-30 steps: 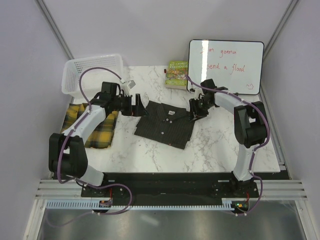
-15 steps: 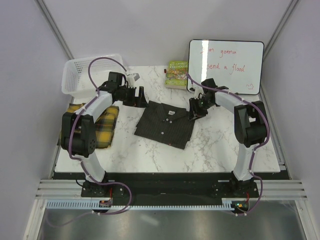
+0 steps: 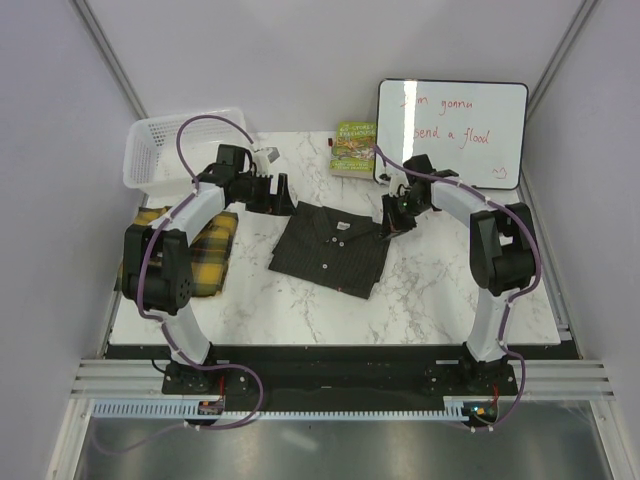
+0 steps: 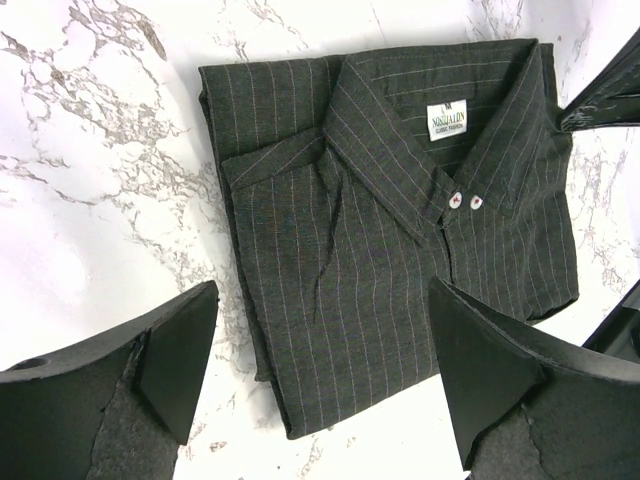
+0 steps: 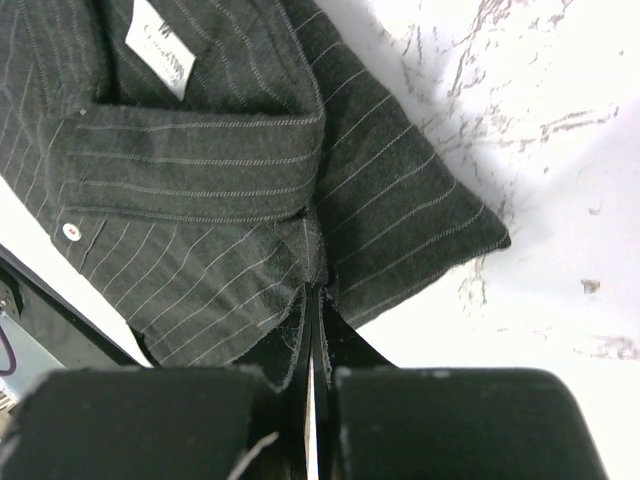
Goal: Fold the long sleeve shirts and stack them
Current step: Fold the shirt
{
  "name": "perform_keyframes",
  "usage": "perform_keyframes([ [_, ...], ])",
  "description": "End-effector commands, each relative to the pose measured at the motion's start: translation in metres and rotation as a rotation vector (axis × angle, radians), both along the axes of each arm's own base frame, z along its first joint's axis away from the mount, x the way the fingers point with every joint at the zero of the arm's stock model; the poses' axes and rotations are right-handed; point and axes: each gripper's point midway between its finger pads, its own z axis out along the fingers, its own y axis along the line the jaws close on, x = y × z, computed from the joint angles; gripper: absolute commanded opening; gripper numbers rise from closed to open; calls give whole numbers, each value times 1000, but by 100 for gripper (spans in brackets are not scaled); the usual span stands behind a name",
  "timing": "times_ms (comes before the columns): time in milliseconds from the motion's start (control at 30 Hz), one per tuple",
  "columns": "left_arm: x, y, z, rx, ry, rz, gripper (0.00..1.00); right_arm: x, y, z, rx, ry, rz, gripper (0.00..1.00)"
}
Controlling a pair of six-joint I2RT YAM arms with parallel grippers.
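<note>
Pinstriped shirt (image 4: 400,260); whiteboard (image 3: 452,133): "I'm gonna"

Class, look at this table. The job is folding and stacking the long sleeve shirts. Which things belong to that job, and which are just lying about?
Belongs to the job:
- dark pinstriped shirt, folded in the middle of the table
- yellow plaid shirt, at the left edge

Just lying about:
- white mesh basket
- book
- whiteboard with red writing
</note>
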Motion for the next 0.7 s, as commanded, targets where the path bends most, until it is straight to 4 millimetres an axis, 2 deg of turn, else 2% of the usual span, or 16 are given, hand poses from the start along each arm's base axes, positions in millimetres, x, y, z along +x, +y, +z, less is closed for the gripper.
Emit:
perform_keyframes([
  [0, 7, 1, 13, -2, -71, -8, 91, 9, -12, 31, 1, -76, -13, 0],
  [133, 3, 2, 15, 0, -74, -8, 90, 9, -28, 22, -30, -49, -33, 0],
  [233, 1, 5, 10, 13, -66, 2, 90, 13, -42, 4, -114, -69, -25, 0],
  [300, -3, 4, 8, 0, -38, 22, 91, 26, -48, -13, -158, -86, -34, 0],
  [333, -8, 4, 2, -3, -16, 26, 93, 31, -48, -19, -166, -85, -33, 0],
  [400, -15, 0, 2, -48, 15, 32, 97, 43, -47, -30, -186, -84, -31, 0],
  [433, -24, 0, -4, -64, 43, 38, 99, 49, -46, -32, -193, -104, -21, 0],
  [500, -31, -8, 2, -146, 64, 41, 99, 60, -44, -34, -215, -131, -14, 0],
  [533, -43, -9, -7, -169, 98, 48, 99, 66, -44, -35, -231, -152, 7, 0],
  [600, -47, -13, 2, -229, 86, 86, 99, 79, -43, -35, -258, -194, 23, 0],
  [633, -61, -11, -11, -237, 132, 110, 99, 86, -45, -35, -282, -224, 39, 0],
  [667, -67, -10, -9, -259, 133, 125, 99, 88, -44, -36, -297, -233, 61, 1],
])
